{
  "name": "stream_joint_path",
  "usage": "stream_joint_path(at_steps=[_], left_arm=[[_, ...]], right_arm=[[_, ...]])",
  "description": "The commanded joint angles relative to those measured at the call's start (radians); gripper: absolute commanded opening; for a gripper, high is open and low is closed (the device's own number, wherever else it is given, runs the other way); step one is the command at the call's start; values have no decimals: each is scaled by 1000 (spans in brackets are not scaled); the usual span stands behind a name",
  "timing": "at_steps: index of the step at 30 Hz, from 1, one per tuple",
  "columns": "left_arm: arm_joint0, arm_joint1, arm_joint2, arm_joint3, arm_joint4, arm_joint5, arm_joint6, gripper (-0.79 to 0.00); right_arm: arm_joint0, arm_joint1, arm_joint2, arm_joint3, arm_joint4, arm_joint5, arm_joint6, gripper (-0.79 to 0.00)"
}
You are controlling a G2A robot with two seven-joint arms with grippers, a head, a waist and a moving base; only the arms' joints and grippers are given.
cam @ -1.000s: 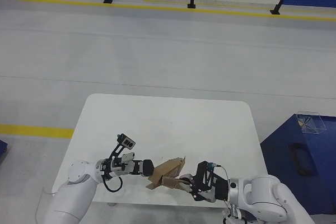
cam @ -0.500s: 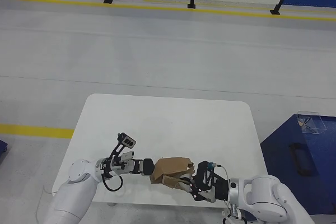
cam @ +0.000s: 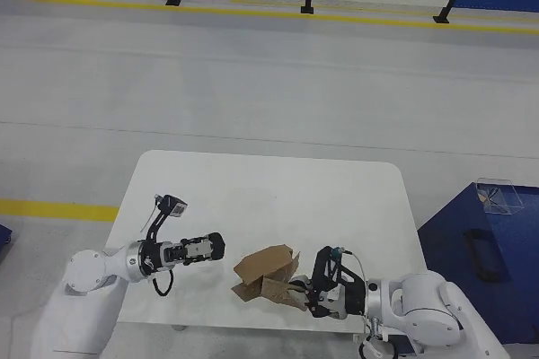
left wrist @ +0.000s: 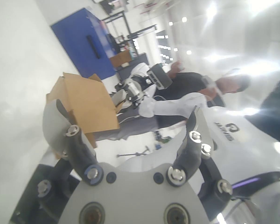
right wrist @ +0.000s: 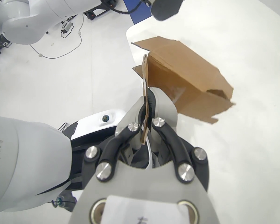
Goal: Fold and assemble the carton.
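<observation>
A brown cardboard carton (cam: pixel 266 270), partly unfolded with loose flaps, is held up above the front part of the white table (cam: pixel 269 197). My right gripper (cam: pixel 298 292) is shut on a thin flap of the carton (right wrist: pixel 145 89) at its near right side. My left gripper (cam: pixel 217 247) stands open a short way left of the carton (left wrist: pixel 88 103), apart from it, with nothing between its fingers (left wrist: pixel 196 122).
A blue cabinet (cam: pixel 503 269) stands right of the table, with a clear plastic box (cam: pixel 496 194) on top. The back and middle of the table are bare white surface. A person shows behind the right arm in the left wrist view.
My left gripper has drawn back from the carton to the left. The carton has opened into more of a box shape while the right gripper kept its hold.
</observation>
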Motion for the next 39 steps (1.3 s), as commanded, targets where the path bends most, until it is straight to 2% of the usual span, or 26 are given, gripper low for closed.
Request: stream_joint_path(at_steps=[1,7,11,18,25,29,31,33,34,35,37,39], left_arm=[[66,13,-54,-129,179,24,54,0],[177,33,-101,-325,503,109,149,0],[223,37,-81,-387,625,170,199,0],[195,43,-15,-394,692,241,169,0],[150,48,33,-366,709,253,139,0],[125,50,54,-338,697,249,135,-31],[113,50,63,-322,683,245,138,-92],[97,51,72,-305,677,244,142,-237],[91,50,76,-297,668,244,146,-348],[86,50,82,-289,654,243,144,-422],[73,50,88,-276,630,241,149,-422],[64,52,93,-265,621,239,146,-465]], right_arm=[[34,4,3,24,109,19,74,-785],[139,14,14,106,379,78,213,-785],[210,16,-1,163,467,109,266,-785],[292,12,-70,211,489,141,292,-785],[347,5,-134,246,498,157,279,-785],[372,1,-166,252,505,160,266,-785],[381,-1,-181,251,507,163,255,-785],[389,-3,-193,252,508,165,246,-785],[392,-4,-199,253,507,166,242,-785],[395,-5,-205,252,507,167,239,-785],[401,-6,-215,253,504,170,234,-785],[406,-6,-221,256,503,172,228,-785]])
